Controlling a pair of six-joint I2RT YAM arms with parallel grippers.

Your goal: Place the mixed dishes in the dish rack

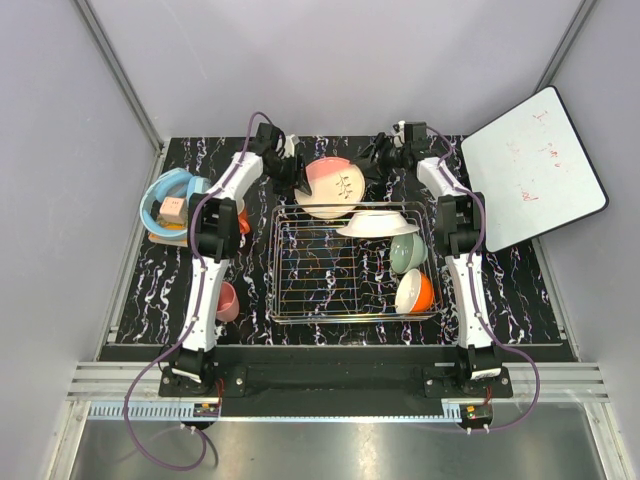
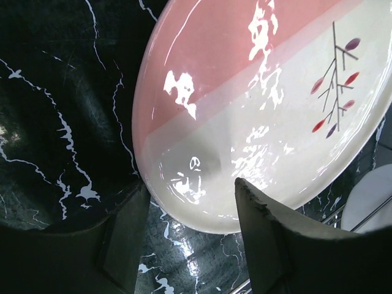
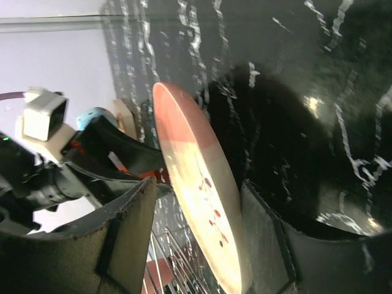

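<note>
Two plates, a pink plate point(image 1: 330, 188) and a white plate point(image 1: 377, 223); two bowls, a green bowl point(image 1: 407, 252) and an orange bowl point(image 1: 414, 291); one cup point(image 1: 226, 302), one rack point(image 1: 300, 270), one tub point(image 1: 158, 190), one whiteboard point(image 1: 530, 170).

The left arm point(image 1: 205, 270) and right arm point(image 1: 465, 270) rise from bases at the near edge and stretch far, elbows bent outward. Their wrists turn inward, so the left tool point(image 1: 293, 183) points right and the right tool point(image 1: 372, 163) points left, facing each other. The right tool's fingers point(image 3: 128, 233) stand apart. The left tool's fingers point(image 2: 122, 239) are partly spread, and whether they pinch anything cannot be told.
</note>
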